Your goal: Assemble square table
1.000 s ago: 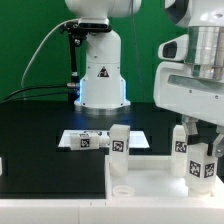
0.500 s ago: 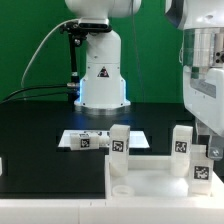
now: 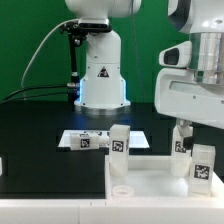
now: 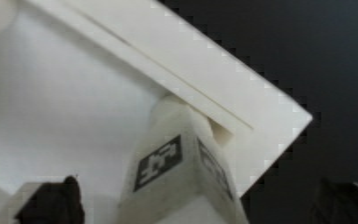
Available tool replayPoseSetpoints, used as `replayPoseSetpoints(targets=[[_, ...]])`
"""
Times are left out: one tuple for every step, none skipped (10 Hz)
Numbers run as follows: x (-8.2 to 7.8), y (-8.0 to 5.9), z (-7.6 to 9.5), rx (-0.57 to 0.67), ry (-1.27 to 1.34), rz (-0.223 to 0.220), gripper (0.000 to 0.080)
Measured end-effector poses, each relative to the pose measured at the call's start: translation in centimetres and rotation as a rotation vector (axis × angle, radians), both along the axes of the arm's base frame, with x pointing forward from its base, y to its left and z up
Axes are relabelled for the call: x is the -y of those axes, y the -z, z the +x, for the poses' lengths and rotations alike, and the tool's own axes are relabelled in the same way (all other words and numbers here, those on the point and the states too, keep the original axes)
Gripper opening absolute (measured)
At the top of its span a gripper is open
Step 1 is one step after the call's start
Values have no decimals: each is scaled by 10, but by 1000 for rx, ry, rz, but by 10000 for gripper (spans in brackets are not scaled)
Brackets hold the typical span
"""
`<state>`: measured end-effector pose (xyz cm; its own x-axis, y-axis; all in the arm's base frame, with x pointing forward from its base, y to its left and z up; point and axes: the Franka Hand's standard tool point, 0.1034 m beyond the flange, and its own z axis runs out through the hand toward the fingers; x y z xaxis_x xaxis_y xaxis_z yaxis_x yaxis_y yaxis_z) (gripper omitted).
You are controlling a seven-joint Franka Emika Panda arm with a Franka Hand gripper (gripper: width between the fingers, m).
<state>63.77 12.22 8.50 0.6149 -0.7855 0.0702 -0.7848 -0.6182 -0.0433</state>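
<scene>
The white square table top lies at the front of the exterior view, and its corner fills the wrist view. Three tagged white legs stand upright on it: one at the far left corner, one at the far right, and one at the near right. My gripper hangs just above the near right leg. In the wrist view my gripper is open. Its dark fingertips stand well apart on either side of that leg, with a gap on each side.
The big white robot base stands at the back centre on the black table. The marker board lies flat in front of it, just behind the table top. A green wall closes the back.
My hand has turned about its vertical axis and nearly back and now sits slightly lower. The near right leg stands upright in about the same place.
</scene>
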Motion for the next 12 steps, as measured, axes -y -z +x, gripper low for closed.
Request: replayPoseSetpoints(targets=[[1,0,0,-2,-73,-9,648],[3,0,1,-4,-178,-20,648],[8,-3,4,-9,-350,-44,648],[9,-5,7,-10,-450,-69,648],[9,-5,7,-9,-438,-68,648],[9,-5,7,-7,-403,-65,502],[9,-5,7,-7,-395,-64,502],[9,-5,7,-6,-362,-61,332],[9,-5,7,-2,-284,-54,332],[10,-5,7,0,-196,-48,282],[10,-4,6,2,-134,-43,282],[9,-4,5,-3,-10,-34,282]])
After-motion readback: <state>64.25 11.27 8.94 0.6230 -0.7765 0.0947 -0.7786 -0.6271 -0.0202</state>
